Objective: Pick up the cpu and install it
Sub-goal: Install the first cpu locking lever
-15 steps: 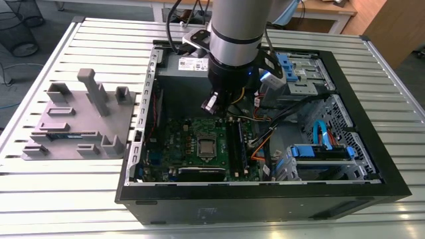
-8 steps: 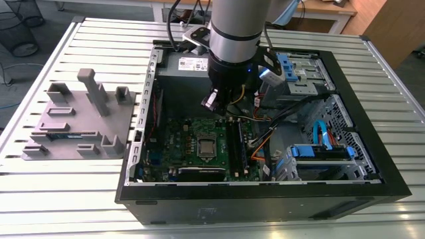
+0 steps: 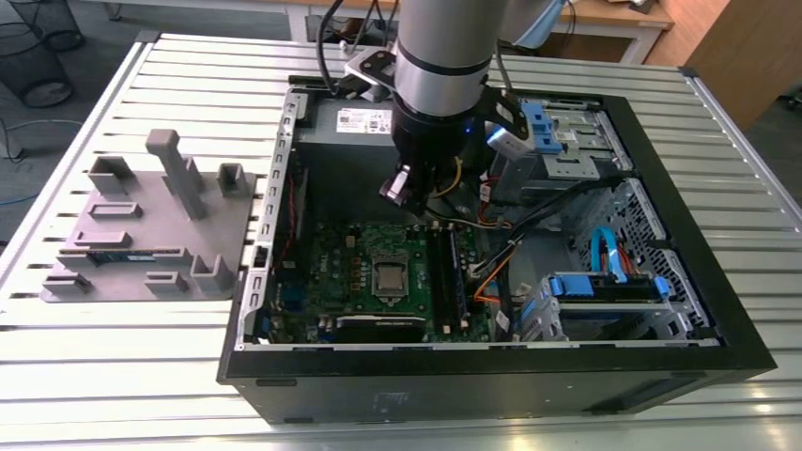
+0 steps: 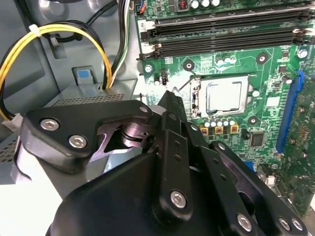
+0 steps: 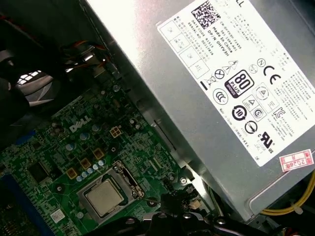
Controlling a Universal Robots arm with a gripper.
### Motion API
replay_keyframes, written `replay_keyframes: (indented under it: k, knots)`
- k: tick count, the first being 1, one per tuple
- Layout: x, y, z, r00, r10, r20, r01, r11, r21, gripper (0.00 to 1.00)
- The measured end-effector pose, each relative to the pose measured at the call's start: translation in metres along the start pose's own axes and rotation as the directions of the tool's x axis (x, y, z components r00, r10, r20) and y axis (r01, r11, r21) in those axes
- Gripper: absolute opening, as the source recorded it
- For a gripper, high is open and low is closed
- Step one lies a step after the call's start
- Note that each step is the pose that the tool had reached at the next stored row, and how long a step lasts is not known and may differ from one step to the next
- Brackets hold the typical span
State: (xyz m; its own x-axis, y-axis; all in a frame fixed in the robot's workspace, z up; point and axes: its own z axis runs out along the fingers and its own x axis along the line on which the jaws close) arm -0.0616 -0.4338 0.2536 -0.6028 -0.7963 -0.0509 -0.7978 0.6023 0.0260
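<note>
The cpu (image 3: pixel 390 279) lies flat in the socket of the green motherboard (image 3: pixel 338 268) inside the open computer case, its silver top facing up. Both wrist views show the cpu (image 4: pixel 224 96) (image 5: pixel 105 196) framed by the socket's metal rim. My gripper (image 3: pixel 411 199) hangs above the board, toward the back of the case and apart from the cpu. In the second wrist view the gripper (image 4: pixel 171 97) has its dark fingers closed to one tip, with nothing between them.
The grey power supply (image 5: pixel 221 88) stands close behind the gripper, with yellow cables (image 4: pixel 49 34) beside it. Black memory slots (image 4: pixel 221 29) run next to the socket. Drive cages (image 3: pixel 602 282) sit at the exterior view's right. A grey fixture plate (image 3: pixel 150 235) lies outside the case.
</note>
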Motion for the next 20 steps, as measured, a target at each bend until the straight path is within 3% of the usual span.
replay_keyframes:
  k: [7,20]
  knots:
    - [-0.0048,0.0036,0.0024,1.0000,0.000,0.0003,0.000,1.0000,0.0000,0.11]
    - [-0.0065,0.0051,0.0108,1.0000,0.000,-0.0008,0.000,1.0000,0.0005,0.11]
